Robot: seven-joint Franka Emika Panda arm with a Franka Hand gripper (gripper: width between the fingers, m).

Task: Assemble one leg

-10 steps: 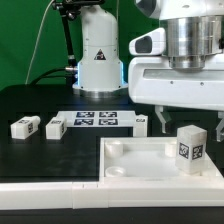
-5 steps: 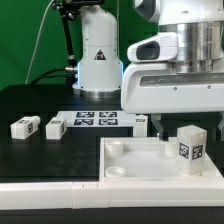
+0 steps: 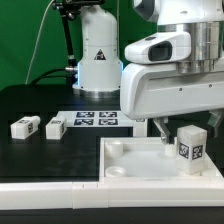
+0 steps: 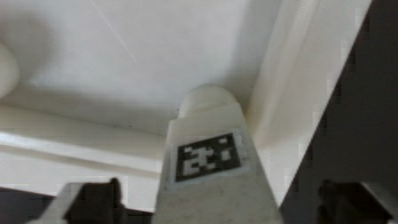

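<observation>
One leg, a small white block with a tag on its face, stands upright in the right corner of the large white tray-like piece. My gripper hangs just above and around the leg's top, open. In the wrist view the leg rises between my two dark fingers, with a gap on each side. The tray's rim runs beside it. Two more legs lie on the black table at the exterior view's left.
The marker board lies flat behind the tray. The arm's white base stands at the back. A white ledge runs along the front, to the left of the tray.
My hand has shifted toward the exterior view's left and come a little lower over the standing leg. The leg and the other parts have not moved.
</observation>
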